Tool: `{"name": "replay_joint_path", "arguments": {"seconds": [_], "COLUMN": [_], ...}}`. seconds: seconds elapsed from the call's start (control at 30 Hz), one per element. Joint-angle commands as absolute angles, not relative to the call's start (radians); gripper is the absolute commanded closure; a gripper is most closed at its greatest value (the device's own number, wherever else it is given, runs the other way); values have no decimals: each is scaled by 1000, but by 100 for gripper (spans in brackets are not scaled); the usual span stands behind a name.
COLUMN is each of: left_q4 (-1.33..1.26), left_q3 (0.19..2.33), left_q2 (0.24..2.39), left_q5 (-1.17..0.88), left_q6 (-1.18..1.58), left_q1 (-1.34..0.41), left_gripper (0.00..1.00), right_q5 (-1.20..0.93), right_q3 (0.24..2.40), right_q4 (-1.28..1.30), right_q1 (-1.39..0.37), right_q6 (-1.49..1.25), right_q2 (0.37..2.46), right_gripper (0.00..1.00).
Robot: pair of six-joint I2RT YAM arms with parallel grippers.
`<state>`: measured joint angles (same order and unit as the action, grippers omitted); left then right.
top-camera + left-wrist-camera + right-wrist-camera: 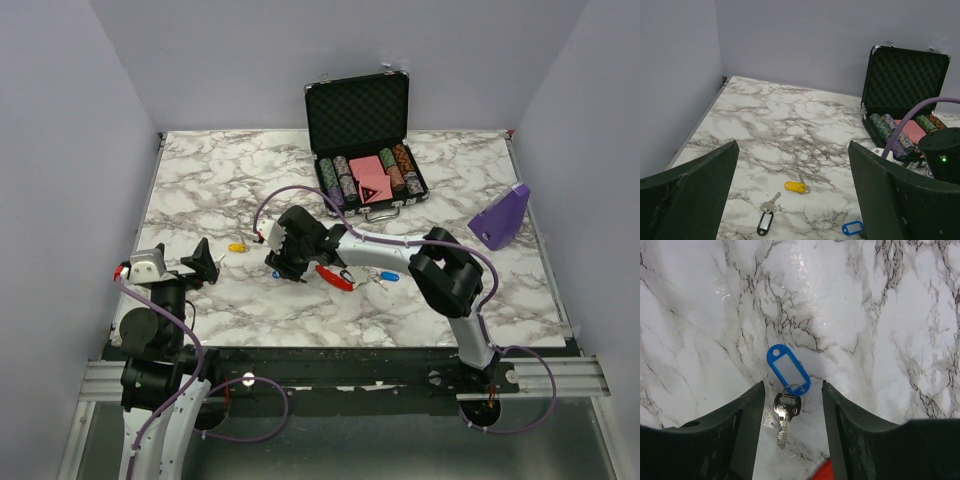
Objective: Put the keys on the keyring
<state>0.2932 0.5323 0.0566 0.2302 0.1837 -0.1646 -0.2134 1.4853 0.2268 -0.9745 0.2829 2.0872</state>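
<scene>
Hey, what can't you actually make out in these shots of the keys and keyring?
Keyring: the right wrist view shows only a red sliver; the bottom edge cuts off the rest.
In the top view it is too small to tell whether any key hangs on it.
Blue tag: in the left wrist view its key is hidden by the near finger or the bottom edge.

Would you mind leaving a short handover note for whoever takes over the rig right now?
Left gripper: open, empty, above the left side of the table.
Right gripper: open, straddling the blue-tagged key, not gripping it.
Keyring: lying on the table, mid-front.
Yellow-tagged key, dark-tagged key and second blue-tagged key: loose on the table.
Done: no key seen on the ring. Left: all of them.
</scene>
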Motion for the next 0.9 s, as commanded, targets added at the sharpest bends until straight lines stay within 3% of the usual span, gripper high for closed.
{"name": "replay_joint_path", "arguments": {"seconds": [0.0, 0.2, 0.53, 0.87], "left_q4": [285, 285, 287, 285], "left_q3": [529, 528, 528, 528], "left_q2": [52, 52, 51, 51], "left_q5": [224, 225, 225, 227], "left_q6": [172, 170, 170, 170], "left_q1": [-158, -158, -158, -158], "left_gripper": [1, 1, 1, 1], "right_q5": [-167, -157, -137, -91], "right_q3": [1477, 1488, 1493, 1474], "right_q4": [202, 222, 239, 244], "right_q1": [-988, -991, -1011, -1011], "right_q6": [252, 261, 270, 302], "right_q2": [2102, 2121, 2146, 2100], "right_gripper": [43, 53, 54, 69]}}
